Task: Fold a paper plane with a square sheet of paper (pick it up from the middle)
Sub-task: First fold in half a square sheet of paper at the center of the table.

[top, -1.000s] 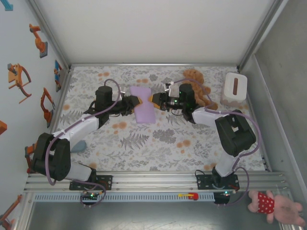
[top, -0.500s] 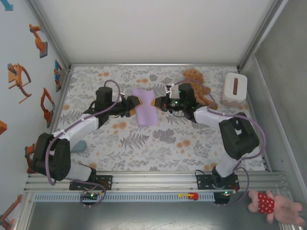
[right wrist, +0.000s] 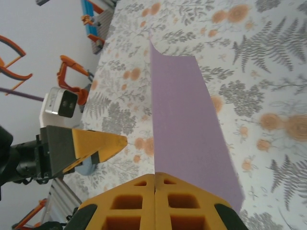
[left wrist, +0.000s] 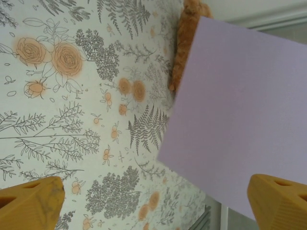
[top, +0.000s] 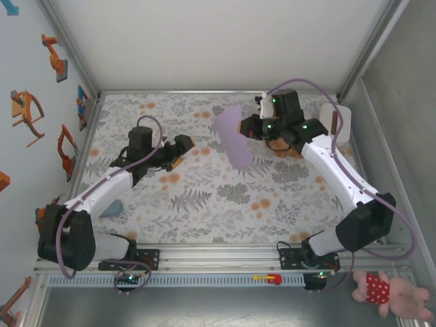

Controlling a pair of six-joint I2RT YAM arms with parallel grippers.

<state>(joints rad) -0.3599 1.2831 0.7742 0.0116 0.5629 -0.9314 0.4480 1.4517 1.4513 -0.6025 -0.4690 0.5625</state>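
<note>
The square sheet of paper (top: pixel 233 136) is lavender-purple and hangs in the air above the floral table, still a flat sheet. My right gripper (top: pixel 244 127) is shut on its right edge and holds it up; in the right wrist view the sheet (right wrist: pixel 187 124) runs away from the closed yellow fingertips (right wrist: pixel 155 181). My left gripper (top: pixel 181 151) sits low to the left, apart from the paper, jaws open and empty. In the left wrist view the sheet (left wrist: pixel 244 115) floats beyond the two spread yellow fingertips (left wrist: pixel 31 203).
A brown teddy bear (top: pixel 286 139) lies behind the right arm, partly hidden. A white rectangular box (top: pixel 340 122) stands at the back right. A small blue-grey object (top: pixel 113 206) lies under the left arm. Orange and blue wall fixtures (top: pixel 58 68) line the left wall.
The right gripper has lifted the paper up and to the right, off the table. The left gripper has let go, opened and drawn back to the left.
</note>
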